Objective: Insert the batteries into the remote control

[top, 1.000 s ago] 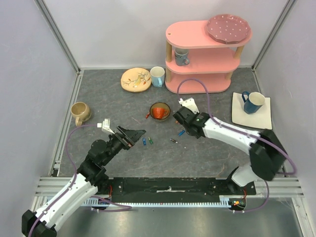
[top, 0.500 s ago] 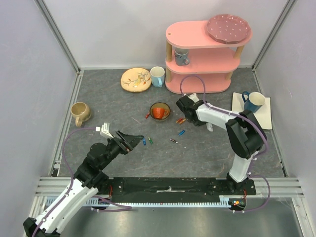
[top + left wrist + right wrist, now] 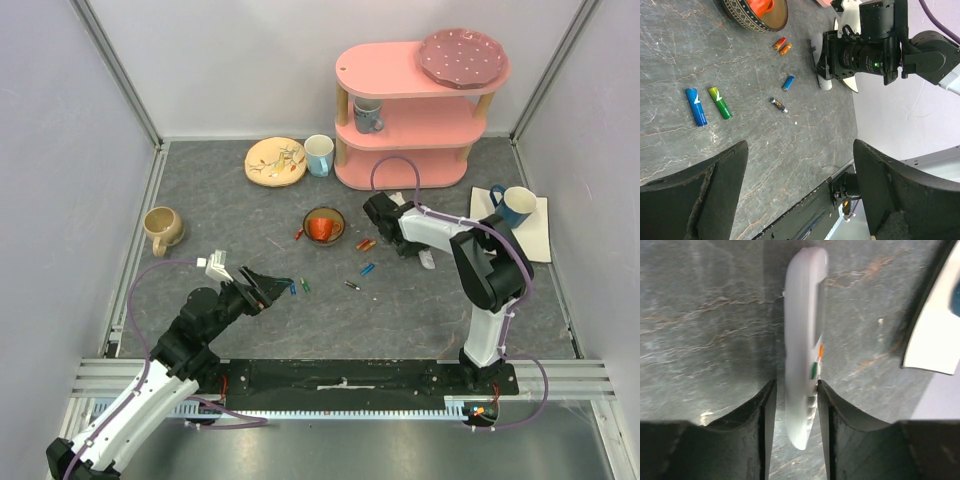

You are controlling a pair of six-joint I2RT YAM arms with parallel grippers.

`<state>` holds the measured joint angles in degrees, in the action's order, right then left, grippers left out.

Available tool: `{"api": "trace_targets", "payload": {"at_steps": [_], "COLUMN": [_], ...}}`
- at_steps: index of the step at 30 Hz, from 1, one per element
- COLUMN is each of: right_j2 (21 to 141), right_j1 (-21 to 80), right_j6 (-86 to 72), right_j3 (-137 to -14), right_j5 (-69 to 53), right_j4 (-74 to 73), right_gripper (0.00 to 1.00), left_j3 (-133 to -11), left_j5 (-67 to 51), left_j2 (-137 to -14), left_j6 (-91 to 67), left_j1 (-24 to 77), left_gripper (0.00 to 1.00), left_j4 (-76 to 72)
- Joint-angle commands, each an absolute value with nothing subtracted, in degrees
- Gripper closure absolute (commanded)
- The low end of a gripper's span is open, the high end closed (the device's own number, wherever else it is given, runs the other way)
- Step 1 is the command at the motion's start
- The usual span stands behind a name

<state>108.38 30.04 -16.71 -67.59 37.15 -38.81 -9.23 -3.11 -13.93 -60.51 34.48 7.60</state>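
The white remote control (image 3: pixel 802 340) stands on its edge on the table between the fingers of my right gripper (image 3: pixel 792 390). A gap shows on its left side, so the jaws are open around it. The left wrist view also shows the remote control (image 3: pixel 823 82) under that gripper. Loose batteries lie on the table: a blue one (image 3: pixel 696 106) and a green one (image 3: pixel 720 102) side by side, a small blue one (image 3: pixel 788 82), a dark one (image 3: pixel 779 105) and a red-orange pair (image 3: pixel 782 46). My left gripper (image 3: pixel 272 287) hovers open and empty, just left of the blue and green pair.
A patterned bowl (image 3: pixel 309 217) holding an orange cup sits behind the batteries. A pink shelf (image 3: pixel 405 175) stands at the back. A white mat (image 3: pixel 535 240) carries a blue mug at right. A tan mug (image 3: pixel 160 228) is at left. A plate (image 3: pixel 274 160) and pale mug (image 3: pixel 319 154) stand at the back.
My right arm has lowered the remote to the table, and its jaws have loosened. My left gripper has drawn back slightly.
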Motion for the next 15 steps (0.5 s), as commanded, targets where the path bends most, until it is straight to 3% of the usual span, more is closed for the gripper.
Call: {"api": "trace_targets", "payload": {"at_steps": [1, 8, 15], "right_j2": [105.3, 96.4, 66.3], "right_j1": [30.1, 30.4, 31.5], "right_j6": [-18.5, -21.4, -25.6], "right_j3": [-65.0, -63.9, -53.7], "right_j5": [29.1, 26.4, 21.4], "right_j4": [-36.7, -37.6, -30.0], "right_gripper": [0.51, 0.4, 0.32], "left_j3": [-9.4, -9.6, -15.4], "left_j5": [-3.7, -3.3, -0.1], "left_j2": [-14.0, -13.4, -20.6], "left_j6": [-57.9, -57.6, -51.2], "left_j1": [34.3, 34.3, 34.3], "left_gripper": [0.09, 0.08, 0.01], "left_j4": [6.5, 7.9, 15.9]}}
